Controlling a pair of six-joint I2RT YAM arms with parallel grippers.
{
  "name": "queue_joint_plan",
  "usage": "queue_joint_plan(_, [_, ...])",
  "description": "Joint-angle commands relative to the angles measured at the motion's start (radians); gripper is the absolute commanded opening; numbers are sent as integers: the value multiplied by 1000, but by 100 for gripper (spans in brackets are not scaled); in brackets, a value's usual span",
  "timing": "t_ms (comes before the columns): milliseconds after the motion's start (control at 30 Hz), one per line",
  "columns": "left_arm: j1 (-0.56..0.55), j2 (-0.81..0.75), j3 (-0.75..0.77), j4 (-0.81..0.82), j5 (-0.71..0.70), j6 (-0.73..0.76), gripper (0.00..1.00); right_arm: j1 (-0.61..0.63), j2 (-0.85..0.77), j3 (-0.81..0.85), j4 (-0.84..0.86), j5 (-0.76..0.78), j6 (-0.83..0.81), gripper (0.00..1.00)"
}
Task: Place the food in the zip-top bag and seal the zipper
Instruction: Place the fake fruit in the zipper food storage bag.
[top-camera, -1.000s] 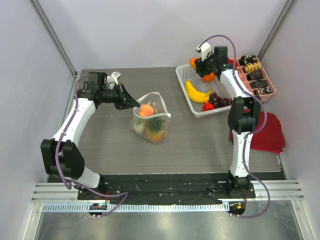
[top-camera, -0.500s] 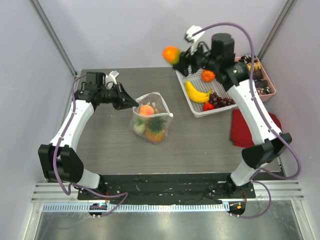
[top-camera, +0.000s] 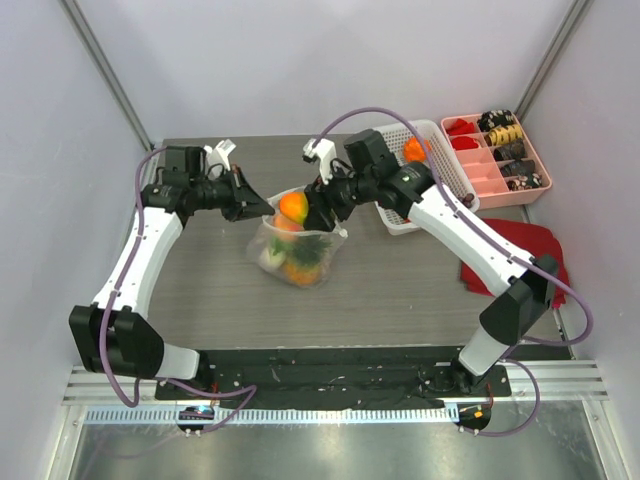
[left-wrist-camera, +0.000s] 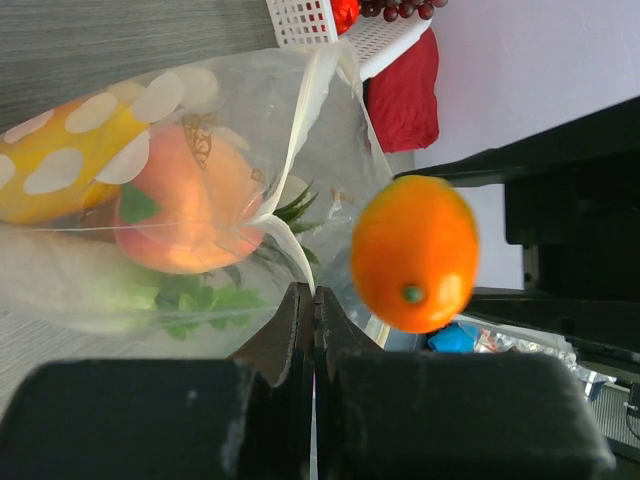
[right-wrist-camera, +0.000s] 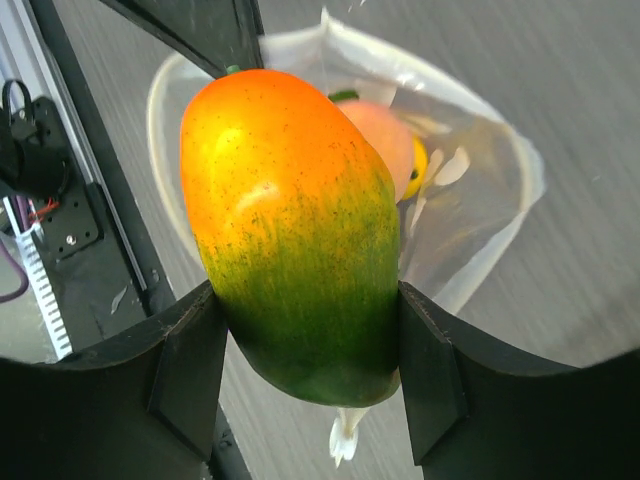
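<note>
Here, the bag is seen standing on the table, near its middle, with its mouth spread wide and the zipper unsealed. A peach, a yellow piece and green leaves are contained in it. The left side of the rim is pinched by the left gripper, whose jaws are pressed together on the plastic. An orange-and-green mango is clamped between the fingers of the right gripper and is held just above the open mouth, not yet inside. Behind the right arm a white basket is partly hidden. A pink tray is set at the far right corner, and a red cloth is laid nearer.
</note>
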Motion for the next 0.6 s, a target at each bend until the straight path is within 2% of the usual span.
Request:
queue_joint_plan(0, [-5, -37, -7, 16, 32, 34, 0, 30, 10, 0, 30, 2, 14, 1])
queue_joint_plan(267, [-8, -45, -8, 23, 35, 46, 0, 62, 79, 34, -9, -55, 79, 1])
queue_joint_plan(333, [-10, -47, -8, 23, 34, 48, 0, 62, 103, 49, -35, -61, 90, 5])
queue_joint_plan(367, [-8, -51, -5, 21, 31, 49, 0, 64, 108, 59, -36, -60, 112, 12])
queue_joint_plan(400, [-8, -50, -4, 23, 29, 49, 0, 64, 111, 62, -38, -57, 118, 36])
queue_joint_plan(500, [-8, -51, 0, 18, 29, 51, 0, 64, 106, 86, -50, -46, 127, 68])
queue_joint_plan(567, [-8, -50, 0, 16, 27, 53, 0, 62, 96, 118, -78, -41, 129, 76])
